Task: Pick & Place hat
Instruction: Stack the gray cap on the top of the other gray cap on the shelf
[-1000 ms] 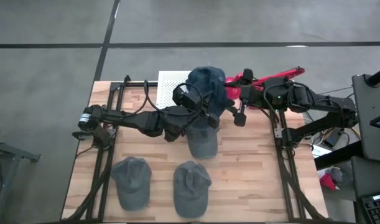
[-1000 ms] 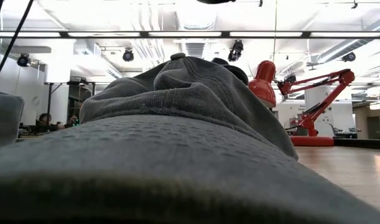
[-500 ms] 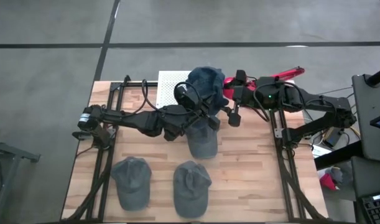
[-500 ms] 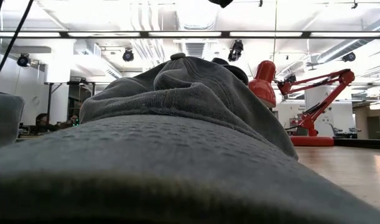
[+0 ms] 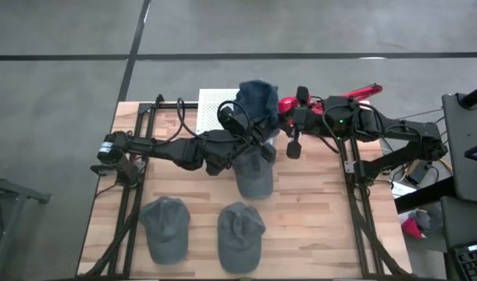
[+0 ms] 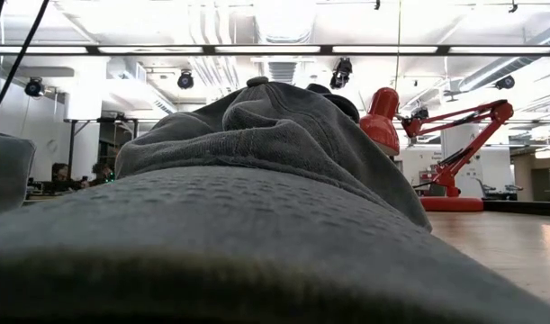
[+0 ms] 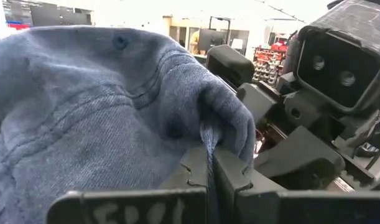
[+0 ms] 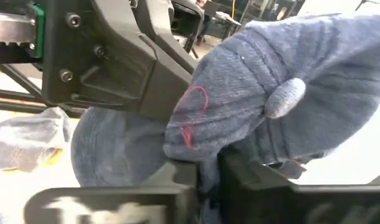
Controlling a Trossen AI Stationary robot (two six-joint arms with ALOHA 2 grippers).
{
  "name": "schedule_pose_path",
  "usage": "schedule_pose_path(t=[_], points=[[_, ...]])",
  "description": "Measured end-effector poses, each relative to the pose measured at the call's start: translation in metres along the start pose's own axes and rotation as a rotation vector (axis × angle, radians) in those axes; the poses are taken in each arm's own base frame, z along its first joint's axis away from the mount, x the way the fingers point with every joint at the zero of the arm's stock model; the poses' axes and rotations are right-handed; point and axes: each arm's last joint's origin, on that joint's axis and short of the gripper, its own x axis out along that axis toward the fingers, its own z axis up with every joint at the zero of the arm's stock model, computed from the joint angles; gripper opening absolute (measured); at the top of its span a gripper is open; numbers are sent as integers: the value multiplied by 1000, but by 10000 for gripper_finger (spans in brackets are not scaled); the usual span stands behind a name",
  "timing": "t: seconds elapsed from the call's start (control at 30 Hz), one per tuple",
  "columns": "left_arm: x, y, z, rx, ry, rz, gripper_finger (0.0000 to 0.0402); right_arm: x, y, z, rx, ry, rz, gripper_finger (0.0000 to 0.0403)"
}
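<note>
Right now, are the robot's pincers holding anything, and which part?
Yes. Both hold the blue hat: the left pincer pinches a fold of its cloth, the right pincer another fold near the top button.

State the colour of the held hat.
Denim blue hat; the left wrist view shows it best.

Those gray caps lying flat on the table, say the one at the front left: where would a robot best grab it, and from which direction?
Probably by the brim. The front-left gray cap lies flat on the table, its soft crown toward the arms and its stiffer brim toward the front edge. A gripper coming from above could pinch the brim's edge; both are busy, the left gripper and right gripper shut on the blue hat.
</note>
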Motion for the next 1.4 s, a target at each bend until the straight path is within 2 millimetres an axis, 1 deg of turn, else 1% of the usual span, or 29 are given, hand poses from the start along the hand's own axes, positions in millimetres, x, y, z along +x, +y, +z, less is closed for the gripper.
schedule_pose_path(t=[0.07,0.27,0.37,0.53,0.77,0.87,0.97,1.1,1.4], points=[[0,0,0,-1,0,-1,0,-1,0,0,-1,-3,-1,17],[0,0,0,-10,0,-5,4,-9,-4,2,-6,-6,-52,11],[0,0,0,-18,3,-9,15,-17,-9,4,-10,-17,-73,10],[-2,-1,2,-17,6,-46,37,-34,-21,5,1,-28,-110,10],[-14,1,15,-16,-8,-82,52,-53,-35,0,8,1,-150,9],[-26,2,22,25,-8,-102,53,-57,-39,-2,-10,1,-94,9],[-39,3,29,66,9,-126,53,-54,-44,-6,-36,2,-5,9],[-54,5,29,101,68,-129,53,-46,-52,-13,-47,25,75,8],[-75,8,9,160,221,-56,53,-26,-73,-28,-124,10,265,8]])
